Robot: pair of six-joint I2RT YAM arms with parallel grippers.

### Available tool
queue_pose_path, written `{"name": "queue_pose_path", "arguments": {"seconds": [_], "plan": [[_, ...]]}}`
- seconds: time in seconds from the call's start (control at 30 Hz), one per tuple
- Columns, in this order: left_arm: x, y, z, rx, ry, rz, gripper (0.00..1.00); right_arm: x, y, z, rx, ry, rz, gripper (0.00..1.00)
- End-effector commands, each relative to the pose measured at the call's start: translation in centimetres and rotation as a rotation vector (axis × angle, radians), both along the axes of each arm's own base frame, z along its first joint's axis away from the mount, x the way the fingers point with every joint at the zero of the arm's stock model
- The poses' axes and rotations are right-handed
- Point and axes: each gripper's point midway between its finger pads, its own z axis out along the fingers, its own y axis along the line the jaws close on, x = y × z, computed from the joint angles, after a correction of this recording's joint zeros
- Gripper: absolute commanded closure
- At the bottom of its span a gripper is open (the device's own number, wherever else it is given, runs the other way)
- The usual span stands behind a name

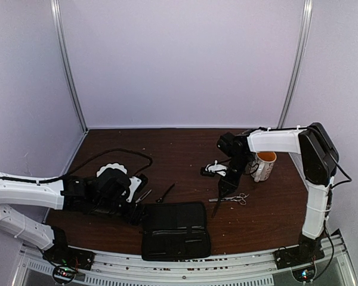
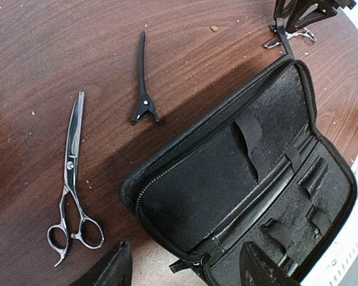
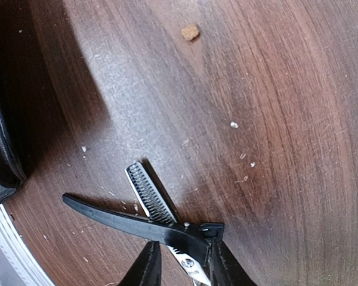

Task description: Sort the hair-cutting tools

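Note:
My right gripper (image 3: 182,253) is part open around the hinged end of a black hair clip (image 3: 125,217), which crosses over silver thinning scissors (image 3: 148,193) on the table. From above, that gripper (image 1: 227,186) hangs over the clip (image 1: 217,206) and the scissors (image 1: 235,198). My left gripper (image 2: 185,271) is open and empty over the near corner of the open black zip case (image 2: 244,173). To its left lie silver scissors (image 2: 71,173) and a second black clip (image 2: 143,89). From above, these scissors (image 1: 144,195) and clip (image 1: 165,192) lie just behind the case (image 1: 176,229).
A white and orange mug (image 1: 265,165) stands right of the right gripper. A white fluted bowl (image 1: 109,169) sits partly hidden behind my left arm. A black cable (image 1: 116,153) loops behind it. Small crumbs dot the brown table (image 1: 185,149).

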Motion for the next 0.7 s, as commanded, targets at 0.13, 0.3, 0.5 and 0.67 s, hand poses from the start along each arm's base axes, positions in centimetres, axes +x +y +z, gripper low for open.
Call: {"name": "queue_pose_path", "arguments": {"seconds": [0.13,0.3,0.5,0.67], "plan": [[0.1,-0.8,0.9,-0.056,-0.013,0.002,0.34,0.5,0.2,0.4,0.045,0.059,-0.052,0.77],[0.3,-0.9,1.3,-0.064,-0.021,0.004,0.34,0.5,-0.2,0.3,0.054,0.082,-0.071,0.84],[0.3,-1.0,1.3,-0.062,-0.022,0.005,0.34,0.3,-0.3,0.2,0.066,0.095,-0.071,0.82],[0.3,-1.1,1.2,-0.071,-0.015,0.005,0.34,1.3,0.3,0.8,0.083,0.075,-0.078,0.67]]}}
